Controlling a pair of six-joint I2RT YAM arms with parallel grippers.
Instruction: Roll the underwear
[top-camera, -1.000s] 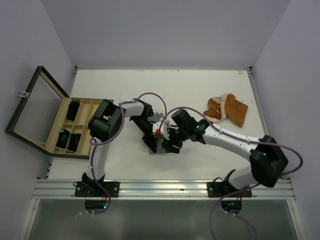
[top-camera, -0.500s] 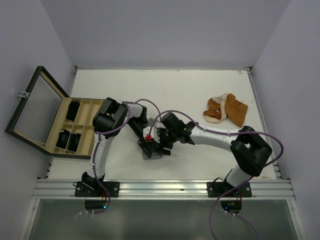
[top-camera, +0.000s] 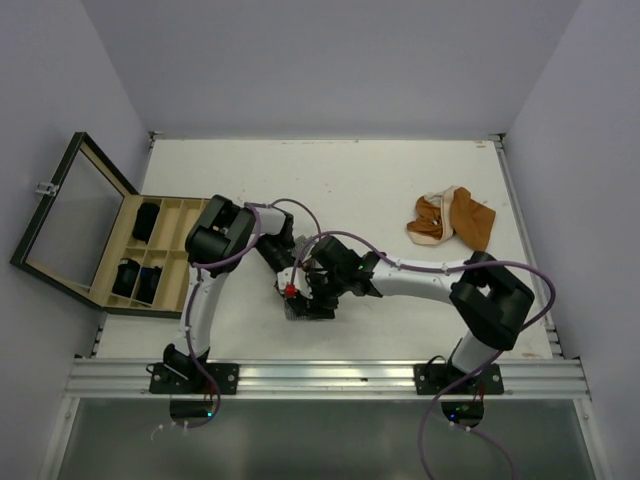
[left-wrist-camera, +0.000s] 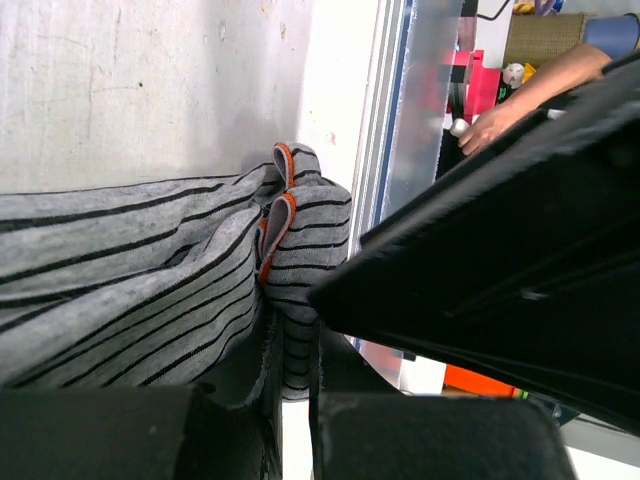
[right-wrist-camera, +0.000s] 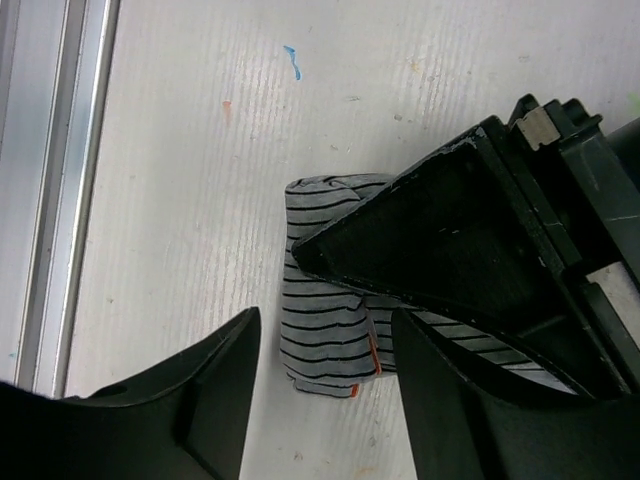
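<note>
Rolling is in hand on the grey striped underwear, which is lying on the worktop close to its near edge, a little left of the middle. It is bunched into a short, thick bundle with orange trim showing at one end. The left claw is pressing together on a fold of the striped cloth, pinching it from the side. The right claw is hanging over the bundle's free end with its fingers spread, one to each side, and does not seem to be touching the cloth.

Doing this step well probably means letting the left pinch act as the anchor while the right fingers are coming in low, so that they are catching every layer and not only the top one. Turning the bundle in small moves should be keeping it tight. Letting go too early would likely be letting the soft knit spring open.

The right wrist is sitting right over the cloth, hiding most of it from above and crowding the left claw. Purple cables are looping over both arms, and the metal rail is running just beside the bundle. The orange-brown underwear is lying well apart at the far right. The wooden box is standing at the left edge with its glass lid raised and black underwear in some of its compartments.
</note>
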